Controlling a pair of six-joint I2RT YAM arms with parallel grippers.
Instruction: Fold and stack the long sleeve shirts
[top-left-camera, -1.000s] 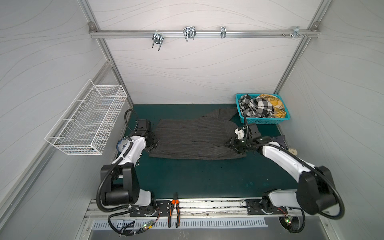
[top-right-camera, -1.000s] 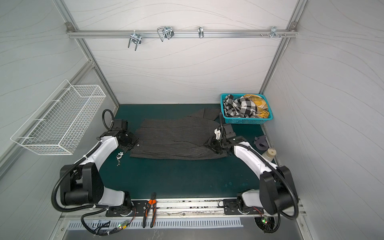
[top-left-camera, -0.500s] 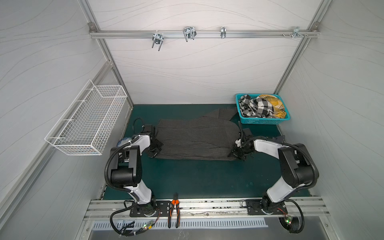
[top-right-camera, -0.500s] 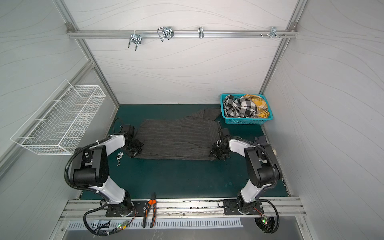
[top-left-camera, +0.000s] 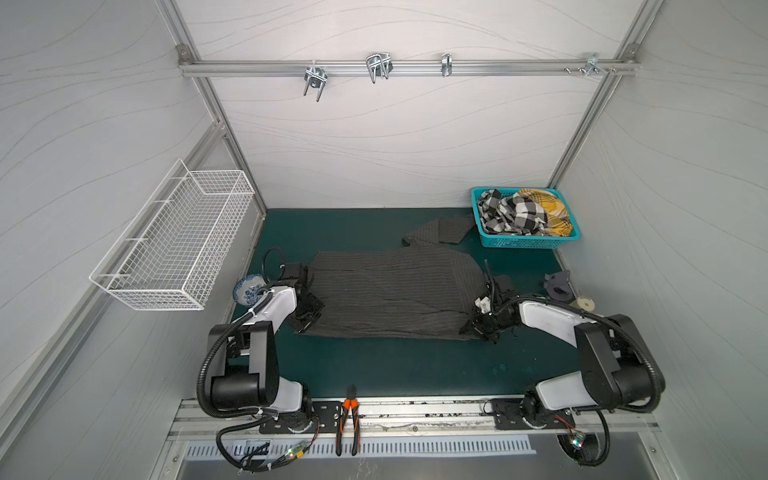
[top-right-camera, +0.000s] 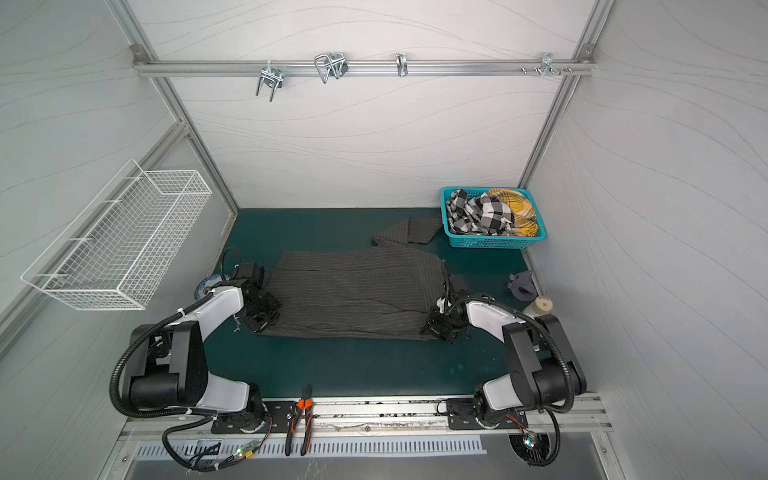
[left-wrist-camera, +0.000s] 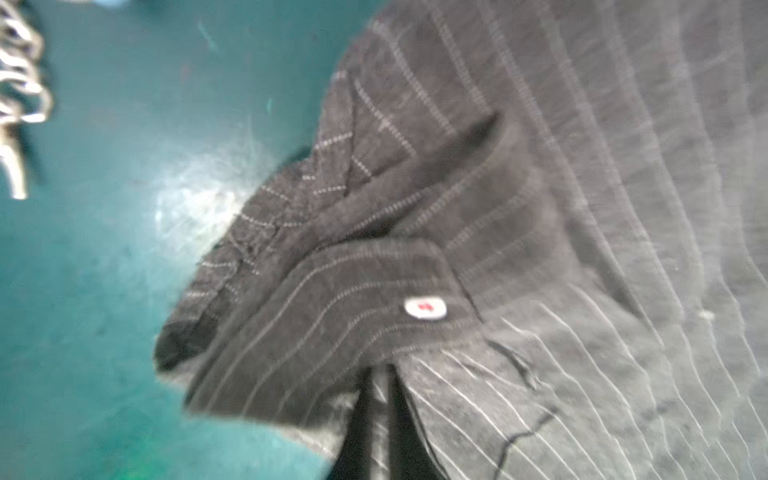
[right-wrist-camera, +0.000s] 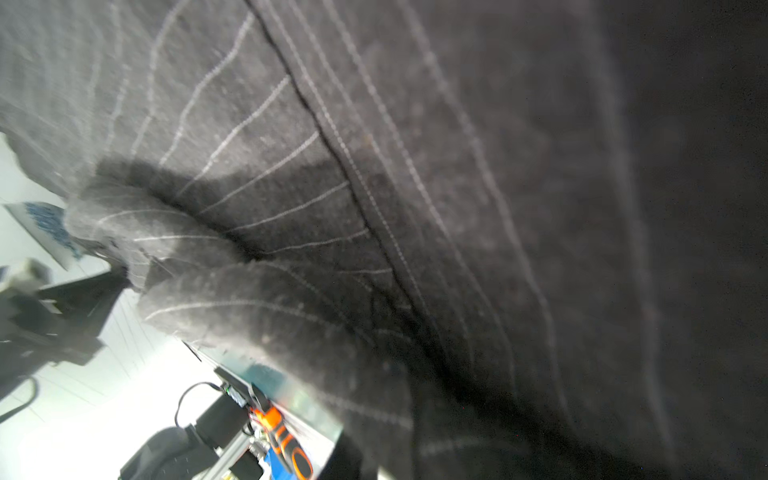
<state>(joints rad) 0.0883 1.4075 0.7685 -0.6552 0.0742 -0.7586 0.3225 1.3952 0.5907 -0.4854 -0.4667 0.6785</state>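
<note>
Since the shirt (top-left-camera: 386, 297) lies mid-counter (top-left-camera: 395, 365), long axis running left edge to right edge, each near corner sits at a claw: my left claw (top-left-camera: 305, 320) at the left end, my right claw (top-left-camera: 482, 326) at the right. Both forearms reach low, wrists tipped down. Both jaws are nearly closed on the cloth, so both appear to pinch it. One sleeve (top-left-camera: 440, 230) trails toward the far right corner.
</note>
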